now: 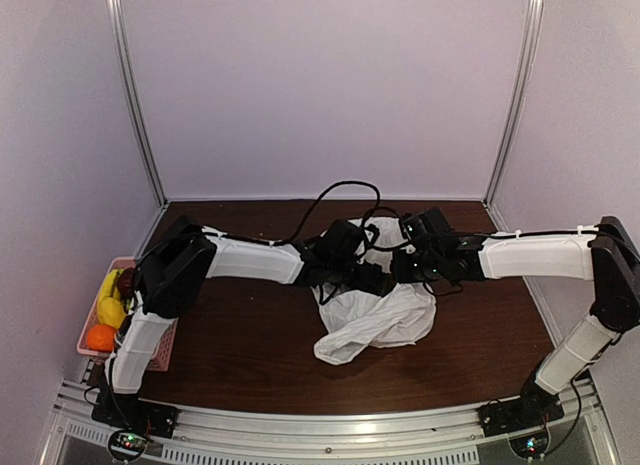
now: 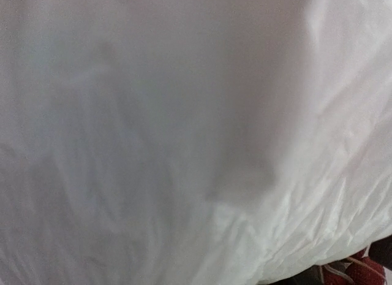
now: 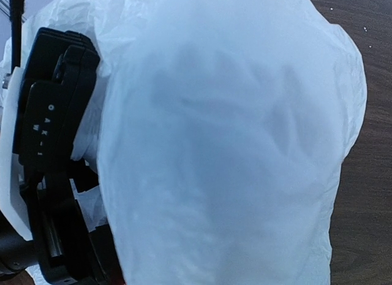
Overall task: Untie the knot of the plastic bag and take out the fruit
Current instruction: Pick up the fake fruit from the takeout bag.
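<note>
1. Far left in my overhead view, the pink basket (image 1: 162, 353) sits on the table (image 1: 240, 335) beside the left arm's base. It holds a banana (image 1: 110, 303), an orange (image 1: 100, 336) and a dark red fruit (image 1: 126, 280), well apart from the work.
2. The left gripper (image 1: 372, 278) reaches to mid-table, its tip buried in the upper folds of the plastic bag (image 1: 375, 323). Its own camera shows only white film (image 2: 184, 144) against the lens, so I cannot tell whether the fingers are apart or pinched on plastic. A red patch (image 2: 358, 274) peeks in at the bottom right; it is possibly fruit, but too blurred for me to call.
3. The bag lies crumpled mid-table, its far end between the two grippers and the rest slumped toward me.
4. The right gripper (image 1: 405, 268) meets the bag from the other side, just beside the left one. Its view is draped in plastic (image 3: 233, 144) too, with the left arm's black camera housing (image 3: 52, 101) at the edge. I cannot tell its finger state either.
5. The knot is already undone. I judge the step in hand to be taking a fruit out of the open bag. To do it well, I would first back one wrist off enough to see the bag's open mouth. Then I would pin the bag with one side and draw the fruit out slowly with the other. A blind tug on film this thin would likely tear it.
</note>
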`<act>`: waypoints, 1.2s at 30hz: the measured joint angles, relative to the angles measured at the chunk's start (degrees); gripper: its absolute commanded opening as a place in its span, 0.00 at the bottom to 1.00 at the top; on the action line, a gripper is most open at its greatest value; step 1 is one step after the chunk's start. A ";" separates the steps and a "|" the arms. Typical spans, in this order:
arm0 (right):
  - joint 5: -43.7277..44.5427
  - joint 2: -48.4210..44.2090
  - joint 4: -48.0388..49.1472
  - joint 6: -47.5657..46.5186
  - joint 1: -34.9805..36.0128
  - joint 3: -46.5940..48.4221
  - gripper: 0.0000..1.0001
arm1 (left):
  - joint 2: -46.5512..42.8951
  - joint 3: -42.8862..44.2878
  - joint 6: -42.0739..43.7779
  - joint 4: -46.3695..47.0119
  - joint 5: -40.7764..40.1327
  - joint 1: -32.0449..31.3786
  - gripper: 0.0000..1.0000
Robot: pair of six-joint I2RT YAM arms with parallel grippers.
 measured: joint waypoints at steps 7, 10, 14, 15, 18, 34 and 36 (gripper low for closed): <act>0.04 -0.09 -0.81 0.22 -0.02 1.11 0.23 | -9.22 -8.48 0.83 -1.05 3.74 0.37 0.42; 0.04 -0.37 -0.94 0.24 -0.02 1.25 0.23 | -15.85 -12.55 0.90 -1.42 6.56 0.37 0.42; 0.04 -0.46 -1.03 0.24 -0.02 1.25 0.23 | -23.21 -16.94 0.35 -1.42 10.91 0.37 0.41; 0.04 -0.48 -1.03 0.24 -0.02 1.25 0.23 | -24.85 -18.32 -0.04 -1.40 12.17 0.37 0.41; 0.04 -0.57 -1.14 0.22 -0.02 1.25 0.23 | -28.63 -22.05 -1.09 -1.27 15.72 0.37 0.41; 0.09 -1.42 -1.11 -0.42 -0.02 1.25 0.23 | -52.24 -31.34 -1.57 -14.23 17.18 3.43 0.42; 0.20 -1.79 -1.11 -0.48 -0.02 1.22 0.23 | -54.93 -33.35 -1.25 -17.00 16.31 6.80 0.42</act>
